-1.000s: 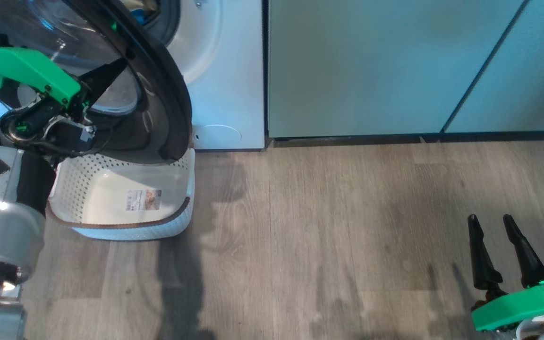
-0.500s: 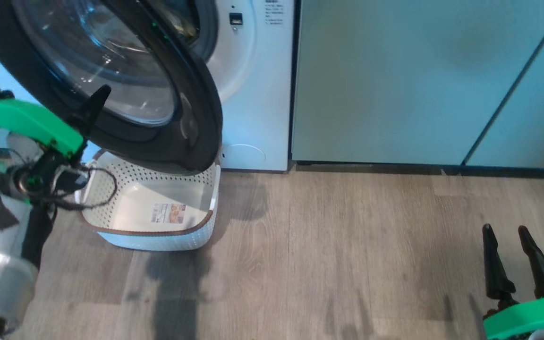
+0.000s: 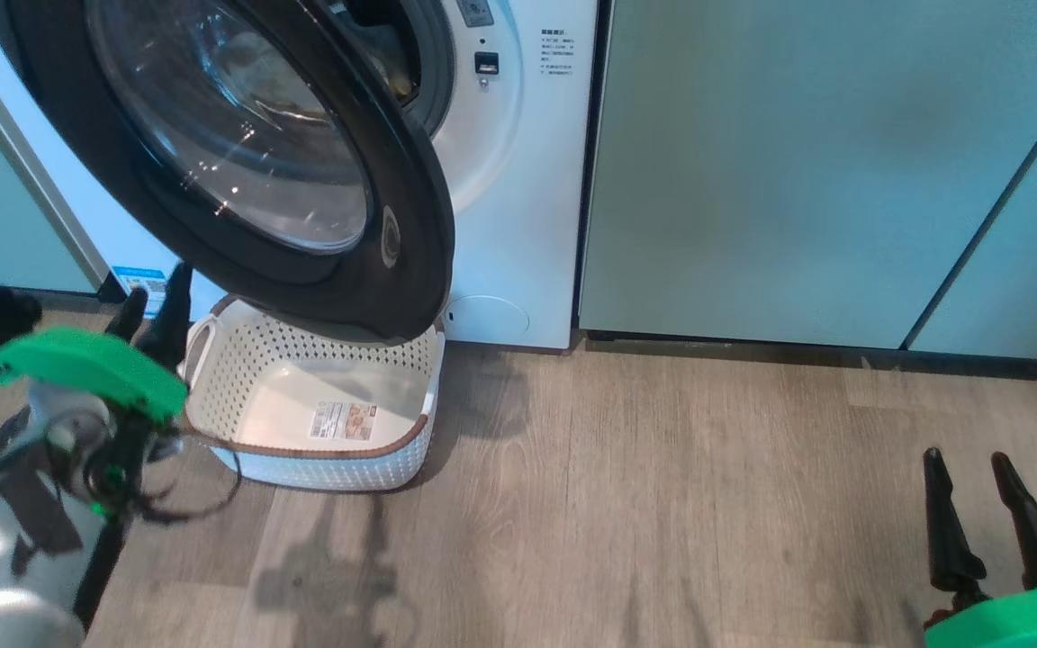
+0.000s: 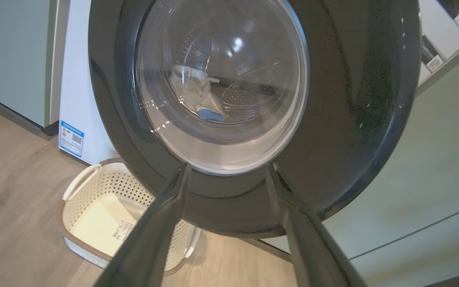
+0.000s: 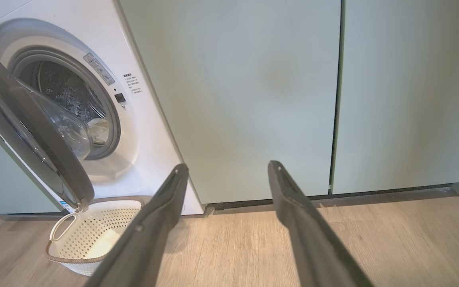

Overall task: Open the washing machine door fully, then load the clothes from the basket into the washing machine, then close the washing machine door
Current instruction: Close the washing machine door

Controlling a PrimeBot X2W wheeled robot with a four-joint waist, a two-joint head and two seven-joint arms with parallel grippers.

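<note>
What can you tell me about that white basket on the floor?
The basket looks like cream-white plastic, rectangular with rounded corners, its walls full of small holes, a brown rim on top and a white loop handle at its side. It stands upright on the wood-look floor, in front of the washing machine, partly under the open door. Inside I see only a printed label.

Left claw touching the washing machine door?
Cannot tell. In the head view the left claw ends just under the washing machine door; the left wrist view overlaps them without depth.
</note>
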